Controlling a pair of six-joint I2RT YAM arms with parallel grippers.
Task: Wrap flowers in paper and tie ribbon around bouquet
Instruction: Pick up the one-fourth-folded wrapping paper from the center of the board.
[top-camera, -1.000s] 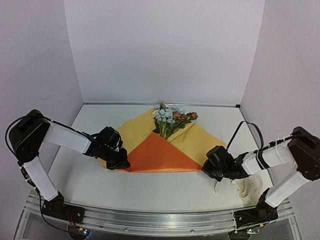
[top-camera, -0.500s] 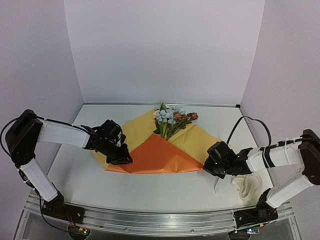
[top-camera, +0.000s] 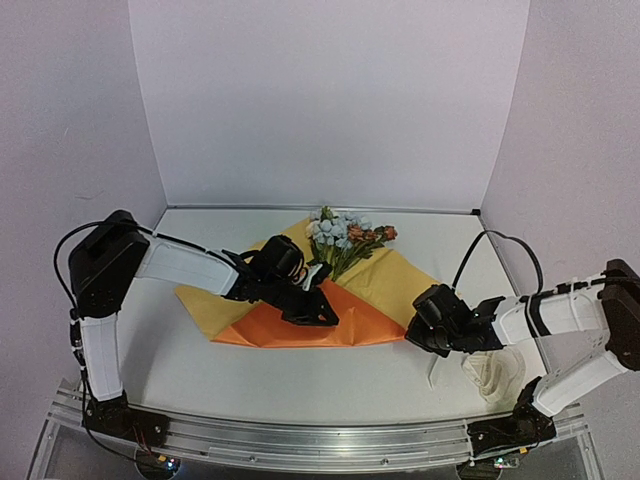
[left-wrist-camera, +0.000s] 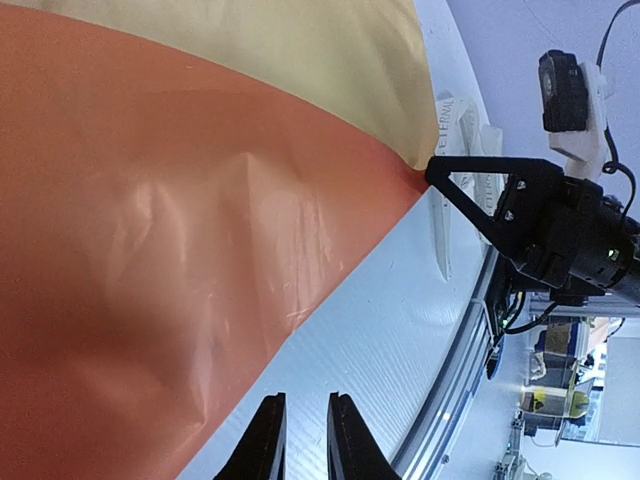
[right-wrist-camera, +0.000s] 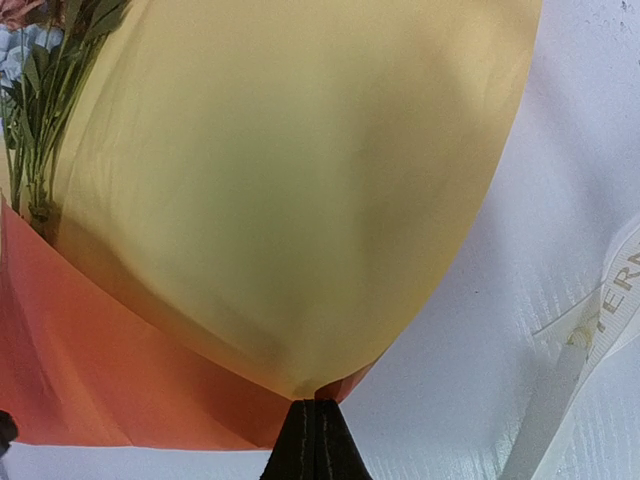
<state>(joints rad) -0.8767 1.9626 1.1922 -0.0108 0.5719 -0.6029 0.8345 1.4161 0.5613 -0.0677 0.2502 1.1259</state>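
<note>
The paper (top-camera: 262, 328) lies spread on the table, its orange near flap folded up over the pale yellow side. The flowers (top-camera: 340, 235) rest on it with their blooms at the far edge and their stems under the flap. Over the flap's near edge hovers my left gripper (top-camera: 322, 314); in the left wrist view it (left-wrist-camera: 305, 440) is open by a narrow gap, with only bare table between the fingers. My right gripper (right-wrist-camera: 318, 432) is shut on the paper's right corner (right-wrist-camera: 322, 385). The ribbon (top-camera: 490, 375) lies bunched at the near right.
White walls close in the table on three sides. A metal rail (top-camera: 320, 440) runs along the near edge by the arm bases. A loose end of the ribbon (right-wrist-camera: 600, 330) trails just right of my right gripper.
My left gripper has left the paper's left corner and swept right to the middle of the orange flap, its jaws now slightly apart. The right gripper kept its hold.
</note>
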